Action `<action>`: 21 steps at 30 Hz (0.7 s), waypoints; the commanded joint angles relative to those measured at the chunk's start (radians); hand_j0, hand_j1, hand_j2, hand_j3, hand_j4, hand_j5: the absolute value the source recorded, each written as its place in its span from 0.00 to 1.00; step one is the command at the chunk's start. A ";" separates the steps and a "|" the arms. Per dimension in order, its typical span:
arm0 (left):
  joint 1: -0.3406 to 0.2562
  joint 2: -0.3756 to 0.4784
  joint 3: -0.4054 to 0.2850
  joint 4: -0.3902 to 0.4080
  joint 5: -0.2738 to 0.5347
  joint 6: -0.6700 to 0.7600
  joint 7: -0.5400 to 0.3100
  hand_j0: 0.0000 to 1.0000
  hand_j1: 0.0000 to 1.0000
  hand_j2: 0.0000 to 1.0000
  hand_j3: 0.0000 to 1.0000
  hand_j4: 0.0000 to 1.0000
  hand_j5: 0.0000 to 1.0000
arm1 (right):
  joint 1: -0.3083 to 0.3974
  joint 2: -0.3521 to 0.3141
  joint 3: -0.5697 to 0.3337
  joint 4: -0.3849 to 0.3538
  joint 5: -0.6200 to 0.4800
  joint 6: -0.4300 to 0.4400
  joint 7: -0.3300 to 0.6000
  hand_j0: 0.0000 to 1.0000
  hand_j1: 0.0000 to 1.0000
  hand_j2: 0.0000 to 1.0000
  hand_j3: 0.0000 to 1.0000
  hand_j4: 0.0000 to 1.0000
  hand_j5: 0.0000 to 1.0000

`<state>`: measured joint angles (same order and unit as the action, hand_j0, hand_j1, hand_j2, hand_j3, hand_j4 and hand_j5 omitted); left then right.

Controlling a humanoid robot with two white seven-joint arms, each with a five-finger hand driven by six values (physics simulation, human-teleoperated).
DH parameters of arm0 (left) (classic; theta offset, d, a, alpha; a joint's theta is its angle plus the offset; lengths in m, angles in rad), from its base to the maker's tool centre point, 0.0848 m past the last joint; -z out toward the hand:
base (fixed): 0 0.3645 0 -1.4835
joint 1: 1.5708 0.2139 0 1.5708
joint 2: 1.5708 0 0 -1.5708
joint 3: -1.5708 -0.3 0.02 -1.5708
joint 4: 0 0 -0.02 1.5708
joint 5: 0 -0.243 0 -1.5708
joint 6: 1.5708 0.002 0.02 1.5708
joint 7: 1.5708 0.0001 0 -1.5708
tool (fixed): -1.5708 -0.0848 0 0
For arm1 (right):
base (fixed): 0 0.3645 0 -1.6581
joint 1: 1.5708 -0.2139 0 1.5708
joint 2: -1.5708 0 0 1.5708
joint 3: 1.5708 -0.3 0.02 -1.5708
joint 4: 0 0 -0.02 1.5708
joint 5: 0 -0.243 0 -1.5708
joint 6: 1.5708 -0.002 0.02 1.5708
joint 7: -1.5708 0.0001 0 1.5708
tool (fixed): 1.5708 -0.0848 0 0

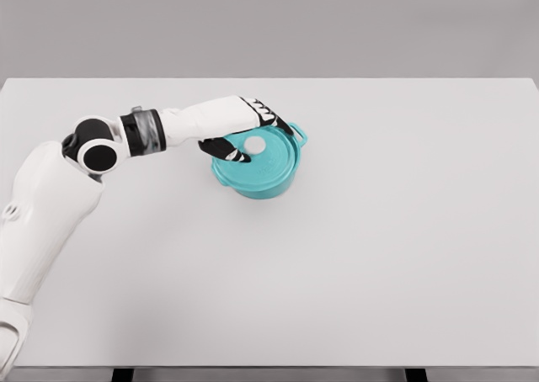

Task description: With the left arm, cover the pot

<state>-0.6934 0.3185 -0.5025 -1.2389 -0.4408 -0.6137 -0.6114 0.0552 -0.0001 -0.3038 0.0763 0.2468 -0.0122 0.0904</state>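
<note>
A round teal lid with a white knob [255, 156] is sitting on the teal pot [257, 180] just above frame centre, with the white left hand [244, 125] curling loosely around the knob; releasing straight upward should avoid dragging it askew on the white table [404, 247].

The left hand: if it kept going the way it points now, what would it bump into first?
Probably nothing new: the left hand points right and already sits over the teal pot's lid. Past the pot only bare table shows.
</note>
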 commanded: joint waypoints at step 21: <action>-0.032 -0.038 -0.007 0.044 -0.007 0.003 0.001 0.84 0.84 0.84 0.84 0.84 0.84 | 0.000 0.000 0.000 0.000 0.000 0.000 0.000 1.00 1.00 1.00 1.00 1.00 1.00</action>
<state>-0.7271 0.2835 -0.5105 -1.1969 -0.4551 -0.6137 -0.6114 0.0552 -0.0001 -0.3038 0.0764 0.2466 -0.0122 0.0904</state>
